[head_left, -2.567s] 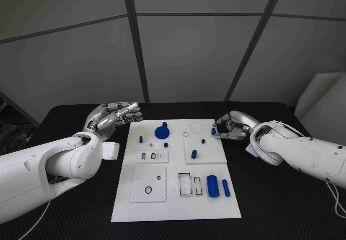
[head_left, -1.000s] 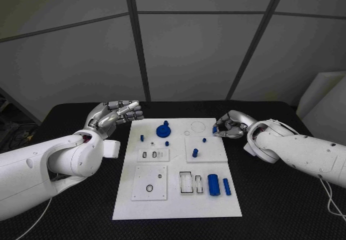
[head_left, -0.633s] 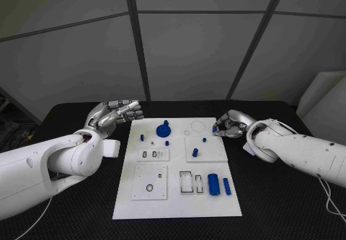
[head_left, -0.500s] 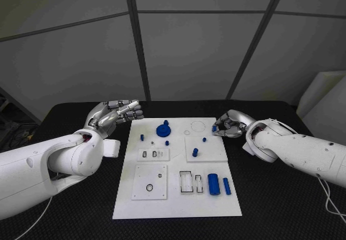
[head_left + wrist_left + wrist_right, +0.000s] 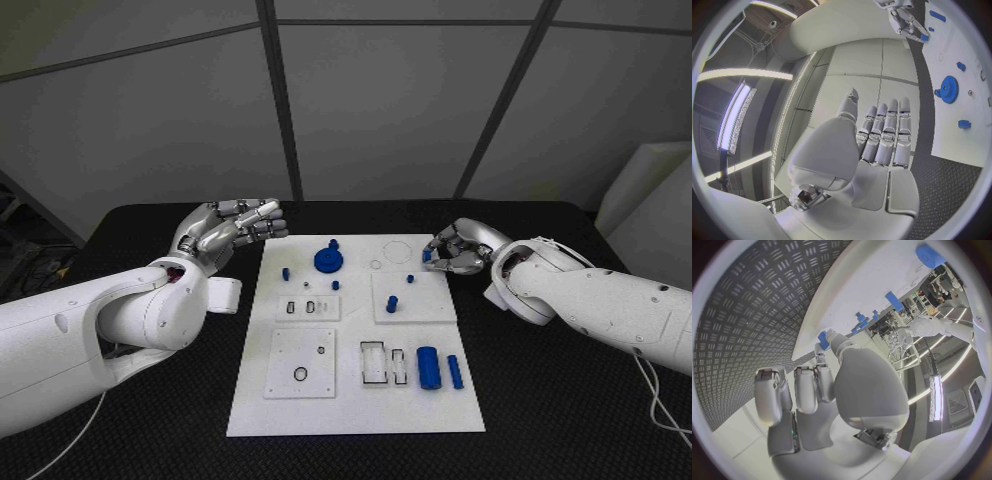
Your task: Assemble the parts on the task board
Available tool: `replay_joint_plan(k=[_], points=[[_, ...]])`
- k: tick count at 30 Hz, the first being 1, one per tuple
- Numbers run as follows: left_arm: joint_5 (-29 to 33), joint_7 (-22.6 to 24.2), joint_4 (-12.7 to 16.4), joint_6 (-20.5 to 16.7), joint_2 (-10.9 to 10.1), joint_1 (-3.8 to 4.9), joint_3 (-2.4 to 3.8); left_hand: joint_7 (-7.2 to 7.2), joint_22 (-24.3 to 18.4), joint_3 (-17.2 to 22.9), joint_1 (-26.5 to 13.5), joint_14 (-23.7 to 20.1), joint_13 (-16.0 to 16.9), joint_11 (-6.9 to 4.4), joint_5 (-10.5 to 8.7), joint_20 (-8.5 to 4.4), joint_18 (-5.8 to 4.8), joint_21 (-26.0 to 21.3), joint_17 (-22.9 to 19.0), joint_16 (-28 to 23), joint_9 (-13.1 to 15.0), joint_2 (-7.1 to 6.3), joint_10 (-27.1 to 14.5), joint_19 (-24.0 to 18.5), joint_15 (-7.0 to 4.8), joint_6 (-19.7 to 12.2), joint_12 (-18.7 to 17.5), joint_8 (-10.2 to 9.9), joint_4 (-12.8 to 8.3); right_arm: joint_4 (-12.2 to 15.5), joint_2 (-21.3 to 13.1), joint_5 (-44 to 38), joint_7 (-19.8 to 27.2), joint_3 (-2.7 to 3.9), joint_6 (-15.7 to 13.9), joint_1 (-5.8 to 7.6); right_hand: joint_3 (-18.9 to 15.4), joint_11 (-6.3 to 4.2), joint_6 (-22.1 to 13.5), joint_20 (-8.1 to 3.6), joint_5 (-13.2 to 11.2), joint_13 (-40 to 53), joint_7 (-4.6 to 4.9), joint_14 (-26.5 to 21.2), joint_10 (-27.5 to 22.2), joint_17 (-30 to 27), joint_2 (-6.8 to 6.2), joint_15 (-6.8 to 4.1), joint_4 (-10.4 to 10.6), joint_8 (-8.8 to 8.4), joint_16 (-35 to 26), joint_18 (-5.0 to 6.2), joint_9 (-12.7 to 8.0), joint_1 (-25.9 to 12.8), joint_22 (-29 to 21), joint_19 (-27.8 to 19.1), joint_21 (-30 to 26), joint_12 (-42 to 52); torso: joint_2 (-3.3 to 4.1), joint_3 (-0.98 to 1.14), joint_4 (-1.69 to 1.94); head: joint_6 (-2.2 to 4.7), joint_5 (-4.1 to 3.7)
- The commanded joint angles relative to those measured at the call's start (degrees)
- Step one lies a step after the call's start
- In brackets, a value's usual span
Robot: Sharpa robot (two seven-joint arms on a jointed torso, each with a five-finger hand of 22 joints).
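Nearest, two blue cylinders (image 5: pixel 428 365) lie side by side at the near right of the white task board (image 5: pixel 355 415) on the black worktop (image 5: pixel 577 400). Farther back stands a blue gear (image 5: pixel 327 262), and at the board's far right edge the right robot hand (image 5: pixel 459 250) pinches a small blue part (image 5: pixel 428 257). Beyond the far left corner, the left robot hand (image 5: pixel 231 228) hovers with fingers extended, holding nothing.
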Motion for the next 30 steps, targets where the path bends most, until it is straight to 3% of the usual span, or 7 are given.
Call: replay_joint_plan(k=[1,4,7,13,19,25,30], points=[[-0.3,0.2,0.0,0.6,-0.1,0.07,0.06,-0.02,-0.1,0.1,0.0,0.0,-0.1,0.22,-0.19,0.09,-0.85,0.1,-0.1,-0.4,-0.1,0.60,0.0,-0.2,0.32,0.4,-0.4,-0.2,-0.3,1.4,-0.3,1.1,1.2,0.07,-2.8,0.12,0.3,-0.39,0.5,-0.45,0.4,8.0,0.11,3.2,2.2,1.3,0.60,-0.28,0.0,0.34,0.2,-0.43,0.1,-0.2,15.1,6.0,0.4,0.2,-0.08,0.02,-0.04,0.00,0.13],[-0.3,0.1,-0.2,0.6,-0.1,0.07,0.06,-0.01,-0.1,0.1,0.1,0.1,-0.1,0.23,-0.19,0.10,-0.84,0.1,-0.1,-0.4,-0.1,0.63,0.0,-0.2,0.32,0.4,-0.4,-0.2,-0.4,3.9,-0.9,1.0,0.8,0.31,-3.6,0.14,0.4,-0.47,0.8,-0.49,0.5,8.1,0.02,3.2,2.2,1.4,0.66,-0.31,-0.1,0.38,0.2,-0.43,0.2,-0.3,15.1,6.0,0.4,0.3,-0.17,-0.03,-0.07,-0.05,0.14],[-0.3,0.1,-0.4,0.6,-0.2,0.08,0.06,-0.01,-0.1,0.1,0.1,0.1,-0.1,0.23,-0.19,0.10,-0.84,0.1,-0.1,-0.4,-0.1,0.63,0.0,-0.2,0.32,0.4,-0.4,-0.2,-0.4,7.2,-1.4,0.1,-0.4,1.13,-4.0,0.18,0.4,-0.52,0.9,-0.52,0.5,8.1,-0.03,3.2,2.2,1.4,0.69,-0.34,-0.1,0.40,0.3,-0.43,0.3,-0.3,15.1,6.0,0.4,0.3,-0.23,-0.11,-0.02,-0.04,0.14],[-0.3,0.0,-0.7,0.8,-0.2,0.09,0.06,-0.02,-0.1,0.1,0.1,0.1,-0.1,0.23,-0.19,0.10,-0.84,0.1,-0.1,-0.4,-0.1,0.65,0.0,-0.2,0.32,0.4,-0.4,-0.3,-0.4,11.1,-0.7,-1.8,-3.0,1.63,-4.4,0.27,0.3,-0.58,1.2,-0.58,0.6,8.1,-0.10,3.2,2.2,1.3,0.61,-0.41,-0.2,0.42,0.2,-0.43,0.4,-0.5,15.1,6.0,0.4,0.2,-0.56,-0.27,0.04,-0.33,0.28],[-0.1,-0.1,-1.2,0.8,0.2,0.11,0.06,-0.02,-0.1,0.1,0.1,0.1,-0.1,0.23,-0.19,0.10,-0.84,0.1,-0.1,-0.4,-0.1,0.65,0.0,-0.2,0.32,0.4,-0.4,-0.3,-0.4,12.4,2.6,-4.7,-6.0,1.77,-4.1,0.29,0.3,-0.65,1.4,-0.64,0.7,8.0,-0.18,3.2,2.2,1.2,0.64,-0.46,-0.2,0.43,0.2,-0.43,0.5,-0.7,15.1,6.0,0.4,0.2,-0.83,-0.38,0.02,-0.70,0.98],[0.3,-0.2,-1.8,0.8,0.7,0.13,0.06,-0.02,-0.1,0.0,0.1,0.1,-0.1,0.23,-0.22,0.10,-0.84,0.1,-0.1,-0.5,-0.1,0.65,0.0,-0.2,0.32,0.4,-0.5,-0.3,-0.5,12.2,7.0,-7.9,-7.9,1.74,-3.3,0.28,0.1,-0.70,1.5,-0.71,0.9,8.1,-0.23,3.2,2.2,1.2,0.48,-0.53,-0.1,0.31,0.1,-0.43,0.6,-1.2,15.1,6.0,0.4,0.2,-1.01,-0.56,0.29,-1.30,1.85],[0.4,-0.3,-2.2,0.8,1.2,0.16,0.06,-0.02,-0.1,0.0,0.1,0.1,-0.1,0.23,-0.22,0.10,-0.84,0.1,-0.1,-0.5,-0.1,0.65,0.0,-0.2,0.32,0.4,-0.5,-0.3,-0.5,12.0,10.1,-11.6,-9.2,1.49,-2.9,0.24,0.1,-0.74,1.6,-0.75,1.2,8.1,-0.28,3.2,2.2,1.1,0.48,-0.57,-0.2,0.24,0.1,-0.43,0.7,-1.3,15.1,6.0,0.4,0.2,-0.94,-0.53,0.32,-1.63,2.33]])
